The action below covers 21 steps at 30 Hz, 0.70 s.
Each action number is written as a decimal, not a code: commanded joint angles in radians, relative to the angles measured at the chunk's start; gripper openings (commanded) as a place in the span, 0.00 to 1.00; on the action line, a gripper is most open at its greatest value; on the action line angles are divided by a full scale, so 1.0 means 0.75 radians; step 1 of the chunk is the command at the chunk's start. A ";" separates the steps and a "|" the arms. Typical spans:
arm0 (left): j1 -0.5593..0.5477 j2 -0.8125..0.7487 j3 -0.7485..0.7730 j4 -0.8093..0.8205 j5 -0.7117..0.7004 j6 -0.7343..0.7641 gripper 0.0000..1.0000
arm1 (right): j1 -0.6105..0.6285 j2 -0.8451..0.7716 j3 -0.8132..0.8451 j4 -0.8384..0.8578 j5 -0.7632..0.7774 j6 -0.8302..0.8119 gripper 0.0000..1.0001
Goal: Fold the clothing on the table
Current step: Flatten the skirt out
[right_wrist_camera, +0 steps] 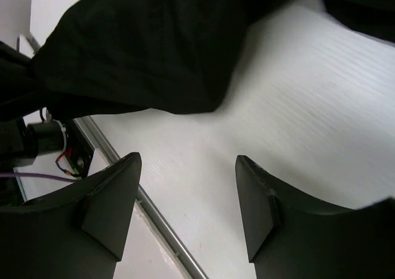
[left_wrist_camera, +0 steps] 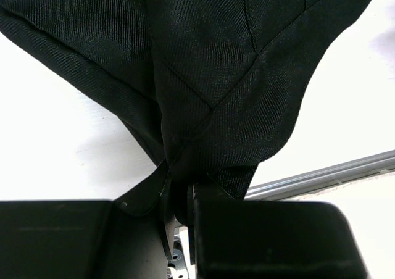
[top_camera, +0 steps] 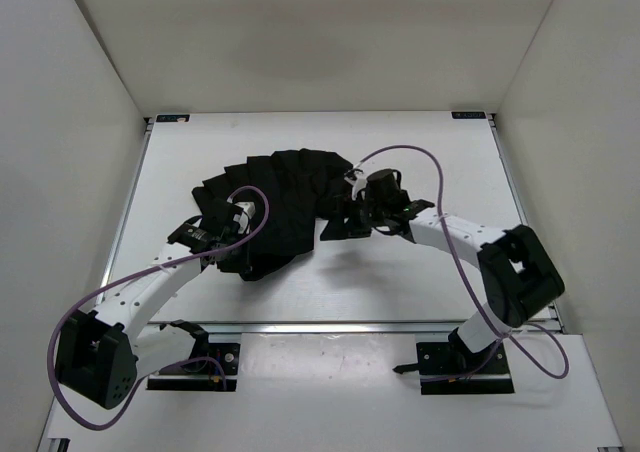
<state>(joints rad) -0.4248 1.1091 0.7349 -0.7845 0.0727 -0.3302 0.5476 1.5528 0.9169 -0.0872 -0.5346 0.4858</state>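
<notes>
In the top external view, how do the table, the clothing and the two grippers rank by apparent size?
1. the table
2. the clothing
3. the left gripper and the right gripper look alike; I cannot rank them.

Open table (top_camera: 300, 132) beyond clothing (top_camera: 290, 197)

Black on white, purple trim
You see plain black clothing (top_camera: 285, 197), finely twill-woven, on a matte white table (top_camera: 420, 282); the near rail (left_wrist_camera: 327, 175) is silver, and the looping cables (top_camera: 405, 148) are purple.
</notes>
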 commanded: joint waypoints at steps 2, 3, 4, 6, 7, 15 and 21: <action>0.006 -0.014 0.047 0.011 0.046 0.007 0.00 | 0.080 0.136 0.058 0.268 -0.050 0.015 0.60; 0.012 -0.014 0.049 0.013 0.040 0.011 0.00 | 0.096 0.185 0.102 0.253 -0.050 -0.005 0.60; 0.008 -0.023 0.049 0.009 0.038 0.007 0.00 | 0.108 0.238 0.153 0.213 -0.032 -0.046 0.61; 0.006 -0.029 0.057 0.007 0.032 0.009 0.00 | 0.135 0.276 0.207 0.172 -0.005 -0.105 0.62; 0.008 -0.029 0.051 0.003 0.032 0.009 0.00 | 0.143 0.292 0.215 0.178 0.009 -0.122 0.62; 0.014 -0.029 0.063 -0.007 0.044 0.013 0.00 | 0.141 0.410 0.297 0.213 0.026 -0.147 0.66; 0.012 -0.006 0.086 -0.011 0.067 0.017 0.00 | 0.153 0.494 0.336 0.227 0.007 -0.143 0.47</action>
<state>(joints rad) -0.4149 1.1084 0.7559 -0.7864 0.0929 -0.3279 0.6544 1.9018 1.1393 0.0387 -0.5285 0.3931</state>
